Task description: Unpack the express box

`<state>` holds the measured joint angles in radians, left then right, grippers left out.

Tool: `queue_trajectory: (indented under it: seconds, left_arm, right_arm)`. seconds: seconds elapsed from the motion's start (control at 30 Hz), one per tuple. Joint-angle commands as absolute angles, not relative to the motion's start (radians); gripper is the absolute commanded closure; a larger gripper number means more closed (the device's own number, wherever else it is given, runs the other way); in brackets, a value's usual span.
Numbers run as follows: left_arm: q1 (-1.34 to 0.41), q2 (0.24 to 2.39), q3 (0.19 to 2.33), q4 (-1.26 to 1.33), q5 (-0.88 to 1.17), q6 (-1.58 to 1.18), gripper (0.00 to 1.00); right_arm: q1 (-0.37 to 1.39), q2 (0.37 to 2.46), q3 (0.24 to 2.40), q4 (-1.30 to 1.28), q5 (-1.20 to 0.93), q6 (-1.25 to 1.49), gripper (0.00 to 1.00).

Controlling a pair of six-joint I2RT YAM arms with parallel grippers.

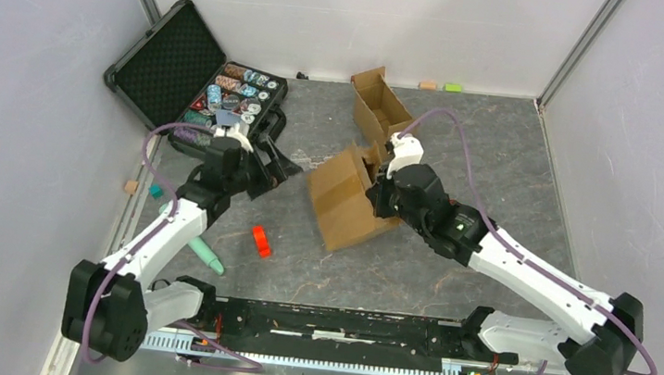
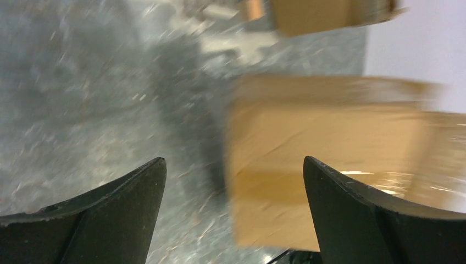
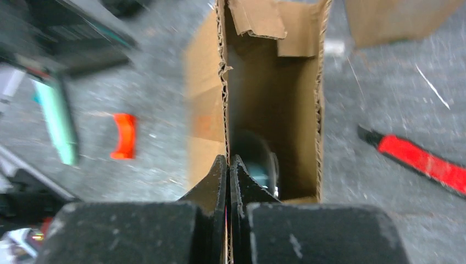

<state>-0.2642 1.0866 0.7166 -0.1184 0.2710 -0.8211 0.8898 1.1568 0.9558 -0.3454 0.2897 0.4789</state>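
Pinching one express box (image 1: 337, 209): right jaws | left jaws: spread | one flapped box (image 1: 380, 107)

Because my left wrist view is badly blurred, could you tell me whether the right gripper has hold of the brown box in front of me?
Observer: Yes, the right gripper is shut on one wall of the express box.
Operator: Thank you. Is that box open?
Observer: It is. The right wrist view looks into its open end, where a dark rounded item lies, too dim to identify.
Operator: Is anything loose lying near my left gripper?
Observer: A small orange piece lies on the table, apart from the box, on your arm's side of it.
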Motion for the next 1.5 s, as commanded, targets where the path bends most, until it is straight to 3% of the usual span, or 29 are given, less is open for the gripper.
queue_trajectory:
  seconds: [0.0, 0.27, 0.6, 0.93, 1.17, 1.47]
  left_arm:
    - [-0.258, 1.149, 0.615, -0.021, 0.282, -0.874, 0.00]
    - [-0.264, 1.318, 0.549, 0.224, 0.353, -1.009, 0.00]
    - [-0.326, 1.444, 0.544, 0.431, 0.420, -1.131, 0.00]
    - [-0.334, 1.039, 0.694, 0.024, 0.274, -0.928, 0.00]
    - [-0.483, 1.144, 0.877, -0.093, 0.240, -0.772, 0.00]
    - [-0.555, 1.226, 0.971, -0.201, 0.145, -0.699, 0.00]
  right_arm:
    - [0.888, 1.100, 1.122, -0.284, 0.236, 0.519, 1.00]
    - [0.888, 1.112, 1.269, -0.191, 0.095, 0.576, 1.00]
    - [0.881, 1.106, 1.175, 0.060, 0.004, 0.733, 1.00]
    - [0.730, 1.083, 0.795, 0.074, 0.003, 0.803, 1.00]
    - [0.730, 1.166, 0.737, 0.205, -0.080, 0.847, 1.00]
    - [0.699, 1.136, 0.829, 0.103, -0.025, 0.789, 1.00]
